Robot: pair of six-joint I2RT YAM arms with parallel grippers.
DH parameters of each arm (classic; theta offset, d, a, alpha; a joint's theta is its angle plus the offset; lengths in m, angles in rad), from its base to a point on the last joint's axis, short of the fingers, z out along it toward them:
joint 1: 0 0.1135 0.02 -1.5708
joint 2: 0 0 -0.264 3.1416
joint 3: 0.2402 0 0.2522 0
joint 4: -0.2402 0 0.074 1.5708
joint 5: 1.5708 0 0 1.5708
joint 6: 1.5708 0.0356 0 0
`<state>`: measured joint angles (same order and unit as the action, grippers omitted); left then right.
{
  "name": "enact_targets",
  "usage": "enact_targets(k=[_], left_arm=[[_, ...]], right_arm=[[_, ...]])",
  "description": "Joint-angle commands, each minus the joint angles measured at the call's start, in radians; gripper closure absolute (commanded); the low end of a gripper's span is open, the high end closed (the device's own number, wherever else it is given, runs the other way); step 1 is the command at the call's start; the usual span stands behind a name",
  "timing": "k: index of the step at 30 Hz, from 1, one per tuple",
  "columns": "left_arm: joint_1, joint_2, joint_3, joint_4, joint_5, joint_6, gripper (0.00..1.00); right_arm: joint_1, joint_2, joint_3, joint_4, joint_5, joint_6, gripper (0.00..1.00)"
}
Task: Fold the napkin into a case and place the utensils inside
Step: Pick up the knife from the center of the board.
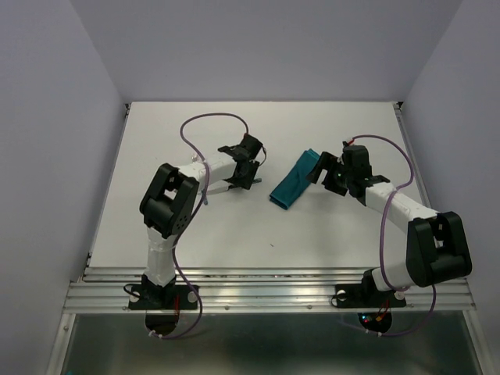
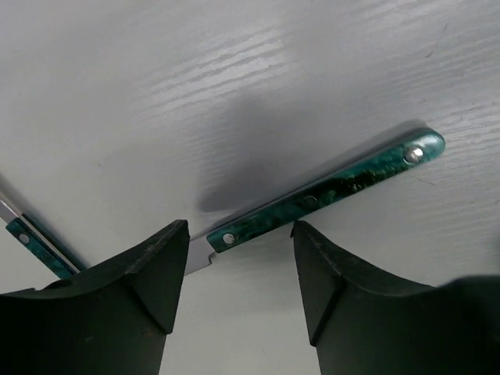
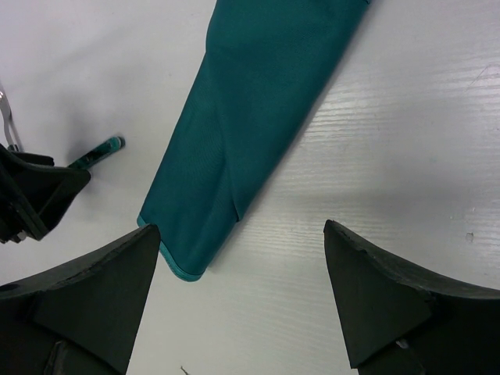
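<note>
Fingers of the left gripper (image 2: 241, 234) stand apart and hold nothing, low over a teal-handled utensil (image 2: 328, 191) that lies flat on the white table (image 2: 156, 78). A second utensil (image 2: 35, 242) peeks out beside one finger. Off to the right, the right gripper (image 3: 241, 230) is also spread wide and empty. It hovers beside the right edge of the folded teal case (image 3: 250, 117), which lies slanted from near-left to far-right, apart from the cutlery.

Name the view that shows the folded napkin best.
Right wrist: the folded napkin is close up, overlapping folds and hemmed end clear. Top external shows it small and distant; left wrist shows none of it.
</note>
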<state>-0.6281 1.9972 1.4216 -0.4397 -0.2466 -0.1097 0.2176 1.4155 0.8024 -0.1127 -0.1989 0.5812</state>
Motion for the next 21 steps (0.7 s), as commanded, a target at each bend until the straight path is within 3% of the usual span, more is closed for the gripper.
enact_targets(k=[1,6,21], left_arm=[[0.059,0.012,0.025,0.028,0.075,0.031,0.39],[0.080,0.049,0.036,0.059,0.162,0.021,0.57],[0.064,0.144,0.116,0.085,0.239,-0.048,0.97]], right_arm=[[0.009,0.007,0.012,0.013,0.003,0.000,0.09],[0.009,-0.004,0.021,0.007,0.009,0.000,0.09],[0.009,-0.009,0.011,0.005,0.012,0.006,0.09]])
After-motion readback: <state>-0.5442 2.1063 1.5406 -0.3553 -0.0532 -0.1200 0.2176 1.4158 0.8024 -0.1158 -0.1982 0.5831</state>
